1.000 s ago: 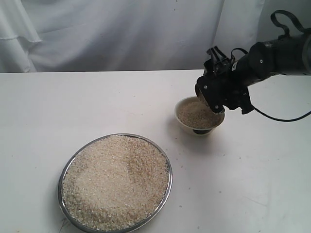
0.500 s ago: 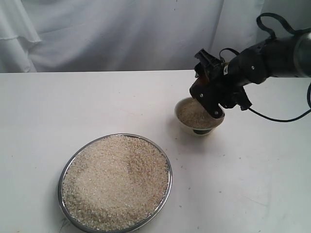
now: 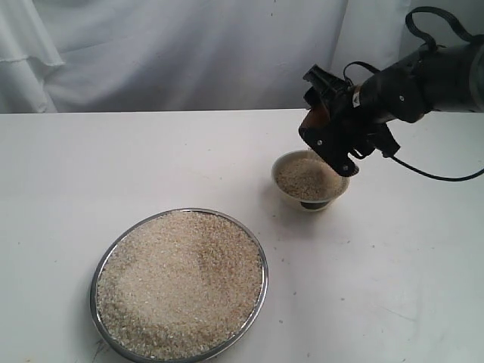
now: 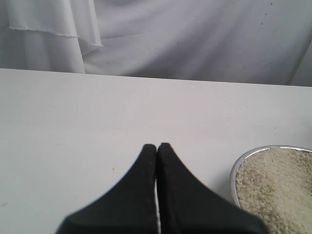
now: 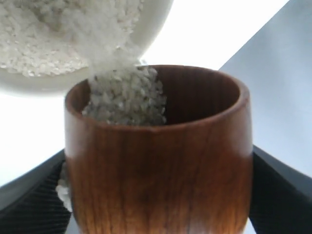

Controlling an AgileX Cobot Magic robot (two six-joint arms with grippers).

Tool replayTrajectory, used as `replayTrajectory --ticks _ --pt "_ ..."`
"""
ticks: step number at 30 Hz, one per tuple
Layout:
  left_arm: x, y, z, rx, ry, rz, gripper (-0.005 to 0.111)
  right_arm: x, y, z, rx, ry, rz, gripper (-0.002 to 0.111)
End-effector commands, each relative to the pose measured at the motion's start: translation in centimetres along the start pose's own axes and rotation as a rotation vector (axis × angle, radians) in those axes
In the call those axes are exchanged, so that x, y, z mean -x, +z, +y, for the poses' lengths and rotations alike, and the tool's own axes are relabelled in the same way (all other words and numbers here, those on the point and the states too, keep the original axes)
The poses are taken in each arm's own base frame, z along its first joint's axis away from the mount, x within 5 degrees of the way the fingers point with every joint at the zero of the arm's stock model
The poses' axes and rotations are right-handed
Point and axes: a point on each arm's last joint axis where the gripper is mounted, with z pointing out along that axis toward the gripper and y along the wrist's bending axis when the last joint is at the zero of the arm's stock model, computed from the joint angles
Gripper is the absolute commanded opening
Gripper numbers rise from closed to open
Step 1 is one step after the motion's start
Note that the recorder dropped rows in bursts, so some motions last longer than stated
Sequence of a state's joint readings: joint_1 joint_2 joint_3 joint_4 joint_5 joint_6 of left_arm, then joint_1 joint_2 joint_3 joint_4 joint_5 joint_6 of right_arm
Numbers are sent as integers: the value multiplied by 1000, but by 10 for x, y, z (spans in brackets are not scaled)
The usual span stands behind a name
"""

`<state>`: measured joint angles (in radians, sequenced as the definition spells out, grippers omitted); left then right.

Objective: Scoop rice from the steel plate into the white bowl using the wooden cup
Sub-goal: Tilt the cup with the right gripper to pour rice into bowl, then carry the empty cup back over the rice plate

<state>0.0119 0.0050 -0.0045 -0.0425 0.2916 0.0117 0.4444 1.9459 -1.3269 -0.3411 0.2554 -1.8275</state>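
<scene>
My right gripper (image 3: 327,144) is shut on the wooden cup (image 5: 158,161), holding it tipped above the white bowl (image 3: 310,180) at the right of the table. Rice (image 5: 127,97) is pouring from the cup's mouth into the bowl. In the exterior view only a brown sliver of the cup (image 3: 317,116) shows between the black fingers. The bowl holds rice (image 3: 304,177). The steel plate (image 3: 263,291), heaped with rice (image 3: 180,283), sits at the front left. My left gripper (image 4: 157,146) is shut with nothing in it, over bare table beside the plate's rim (image 4: 234,170).
A white cloth backdrop (image 3: 189,53) hangs behind the table. A black cable (image 3: 439,178) trails from the right arm over the table's right side. Bare white tabletop (image 3: 113,166) lies between plate, bowl and backdrop.
The right gripper has lifted slightly and turned further with the cup over the bowl. More rice is pouring into the bowl. Plate and bowl have not moved.
</scene>
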Motion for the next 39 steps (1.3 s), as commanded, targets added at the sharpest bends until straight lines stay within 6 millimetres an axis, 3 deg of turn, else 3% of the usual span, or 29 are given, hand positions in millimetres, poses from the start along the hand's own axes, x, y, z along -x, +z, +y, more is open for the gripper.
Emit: replayTrajectory --ticks 1,17,24,27,28,29,30,33,35,39 --pt "-1 0 0 -2 -4 -7 0 -1 -9 -8 -33 -58 22 0" --pt "-1 0 0 -2 -4 -7 0 4 -25 -23 -74 -218 62 0" --pt "-1 0 0 -2 -4 -7 0 9 -33 -12 -76 -279 62 0" --pt "-1 0 0 -2 -4 -7 0 12 -36 -11 -99 -95 44 0" --pt "-1 0 0 -2 -4 -7 0 12 -37 -16 -162 128 21 0" --pt "-1 0 0 -2 -4 -7 0 12 -37 -18 -180 220 9 0" --pt "-1 0 0 -2 -4 -7 0 16 -38 -20 -185 300 -9 0" --pt "-1 0 0 -2 -4 -7 0 37 -39 -29 -171 304 -58 0" --pt "-1 0 0 -2 -4 -7 0 65 -45 -44 -204 359 -133 0" --pt "-1 0 0 -2 -4 -7 0 114 -46 -60 -225 289 -228 0"
